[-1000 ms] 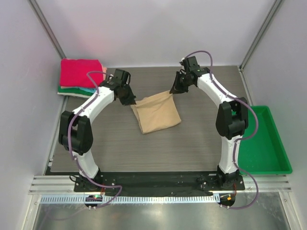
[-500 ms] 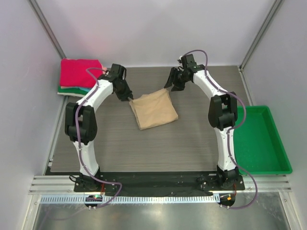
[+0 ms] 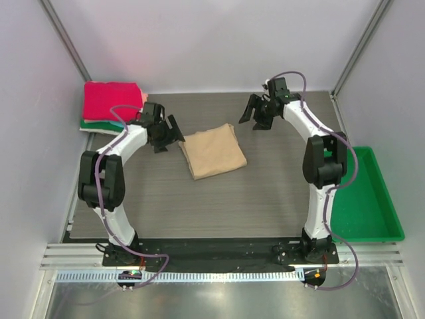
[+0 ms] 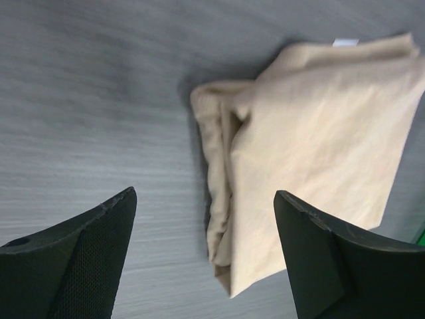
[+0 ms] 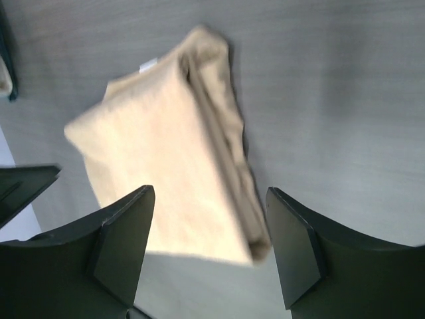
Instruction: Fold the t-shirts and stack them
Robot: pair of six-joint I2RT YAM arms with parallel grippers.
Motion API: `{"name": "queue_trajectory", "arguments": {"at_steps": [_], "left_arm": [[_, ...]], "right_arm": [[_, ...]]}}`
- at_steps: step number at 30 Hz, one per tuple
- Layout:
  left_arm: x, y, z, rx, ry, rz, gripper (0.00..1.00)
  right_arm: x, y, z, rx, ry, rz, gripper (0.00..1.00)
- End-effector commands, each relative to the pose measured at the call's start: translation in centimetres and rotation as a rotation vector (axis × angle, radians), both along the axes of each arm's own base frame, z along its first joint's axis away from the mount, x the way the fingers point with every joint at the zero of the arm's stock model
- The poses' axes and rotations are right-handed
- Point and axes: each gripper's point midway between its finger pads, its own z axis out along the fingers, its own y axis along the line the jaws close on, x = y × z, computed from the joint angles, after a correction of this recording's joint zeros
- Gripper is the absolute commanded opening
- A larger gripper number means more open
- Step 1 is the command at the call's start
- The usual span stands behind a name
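A tan t-shirt (image 3: pixel 214 151) lies folded in a rectangle mid-table, with nothing gripping it. My left gripper (image 3: pixel 170 131) stands open just off its left edge. My right gripper (image 3: pixel 256 117) hangs open beyond its far right corner. In the left wrist view the tan t-shirt (image 4: pixel 319 133) lies ahead, its folded edge between the spread jaws of the left gripper (image 4: pixel 204 196). The right wrist view shows the same t-shirt (image 5: pixel 166 146) below the open right gripper (image 5: pixel 210 191). Folded t-shirts are stacked at the back left: a pink-red one (image 3: pixel 111 100) over teal and green ones (image 3: pixel 99 124).
A green plastic tray (image 3: pixel 362 193) sits off the table's right edge, beside the right arm. White walls and metal posts close in the back and both sides. The grey wood-grain tabletop (image 3: pixel 199 206) stretches in front of the tan shirt.
Both grippers went from shut on the tan shirt's far corners to open and drew back sideways. The released shirt settled flat on the table.
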Motion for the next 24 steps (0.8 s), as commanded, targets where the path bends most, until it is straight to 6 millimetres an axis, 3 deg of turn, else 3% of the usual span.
{"name": "queue_trajectory", "arguments": {"at_steps": [1, 2, 4, 9, 13, 20, 24], "left_arm": [[0.6, -2.1, 0.4, -0.131, -0.127, -0.023, 0.85], [0.6, -2.3, 0.1, -0.142, -0.13, -0.02, 0.85], [0.4, -2.5, -1.3, -0.168, -0.131, -0.008, 0.84], [1.5, -3.5, -2.4, -0.247, -0.184, 0.03, 0.84], [1.7, -3.2, -4.7, -0.261, -0.172, 0.105, 0.83], [2.3, -3.2, -7.2, -0.297, -0.123, 0.208, 0.75], [2.3, -3.5, -8.5, -0.347, -0.101, 0.273, 0.62]], "right_arm": [[-2.1, 0.0, 6.0, 0.027, -0.156, 0.014, 0.74], [-3.4, 0.0, 4.8, 0.029, -0.128, 0.022, 0.74], [-5.4, -0.3, 4.9, 0.036, -0.12, 0.029, 0.74], [-8.7, 0.0, 6.0, 0.082, -0.138, 0.063, 0.74], [-11.1, -0.1, 6.0, 0.095, -0.14, 0.08, 0.74], [-12.4, 0.0, 6.4, 0.12, -0.149, 0.097, 0.74], [-12.5, 0.1, 6.4, 0.119, -0.149, 0.102, 0.74]]}}
